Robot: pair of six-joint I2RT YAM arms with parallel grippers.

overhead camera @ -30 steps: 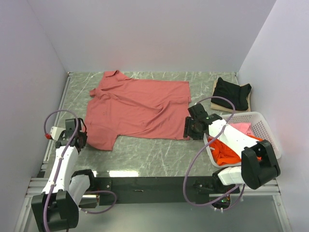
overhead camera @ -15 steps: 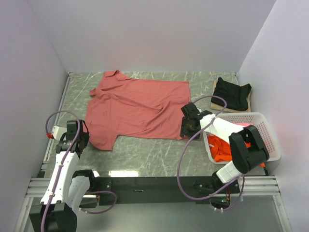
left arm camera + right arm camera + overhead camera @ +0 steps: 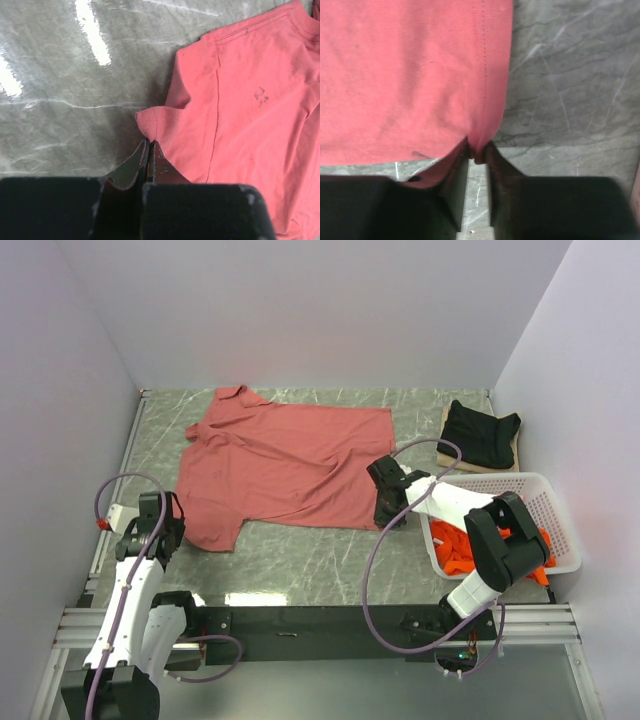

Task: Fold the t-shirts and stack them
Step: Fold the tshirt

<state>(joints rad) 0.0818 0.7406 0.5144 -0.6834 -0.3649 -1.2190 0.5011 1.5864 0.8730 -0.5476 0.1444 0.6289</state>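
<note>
The large brick-red t-shirt (image 3: pixel 285 465) lies spread flat on the marble table. My left gripper (image 3: pixel 172 528) is at the near-left sleeve, and in the left wrist view it (image 3: pixel 149 143) is shut on the tip of that sleeve (image 3: pixel 240 100). My right gripper (image 3: pixel 385 516) is at the shirt's near-right hem corner, and in the right wrist view it (image 3: pixel 478 154) is pinched on that hem (image 3: pixel 410 75). The black t-shirt (image 3: pixel 481 432) lies folded at the back right. The orange t-shirt (image 3: pixel 458 548) is in the basket. The pink t-shirt is hidden.
The white lattice basket (image 3: pixel 562 528) stands at the right edge, with my right arm's elbow over it. A tan board (image 3: pixel 446 447) lies under the black t-shirt. Walls close in the table on the left, back and right. Bare marble (image 3: pixel 320 560) lies in front of the red shirt.
My right gripper has lowered onto the red shirt's hem corner. My left gripper has shifted slightly nearer, onto the sleeve tip.
</note>
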